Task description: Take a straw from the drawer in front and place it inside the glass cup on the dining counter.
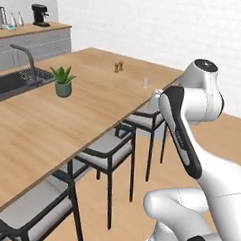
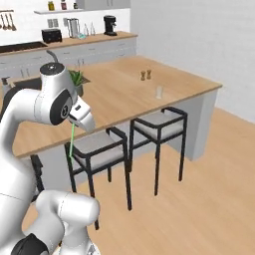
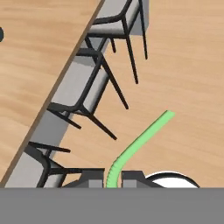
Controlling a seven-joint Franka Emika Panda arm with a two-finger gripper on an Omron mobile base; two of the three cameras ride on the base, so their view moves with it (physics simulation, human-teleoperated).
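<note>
My gripper [image 3: 112, 180] is shut on the bright-green straw [image 3: 140, 142], which runs from between the fingertips out over the wood floor. In the right base view the straw [image 2: 71, 142] hangs down from the gripper [image 2: 74, 124], beside the near edge of the dining counter [image 2: 119, 97] and above a stool. The glass cup [image 2: 159, 92] stands upright on the counter's far right part, well away from the gripper. The glass cup [image 1: 145, 83] also stands near the dining counter's [image 1: 67, 119] right edge in the left base view. The drawer is out of view.
Dark stools [image 2: 99, 147] line the counter's near side. Two brown shakers [image 2: 145, 75] stand behind the cup. A potted plant [image 1: 63, 81] and a sink with a faucet [image 1: 17, 79] sit on the counter's left. Open wood floor [image 2: 199, 199] lies to the right.
</note>
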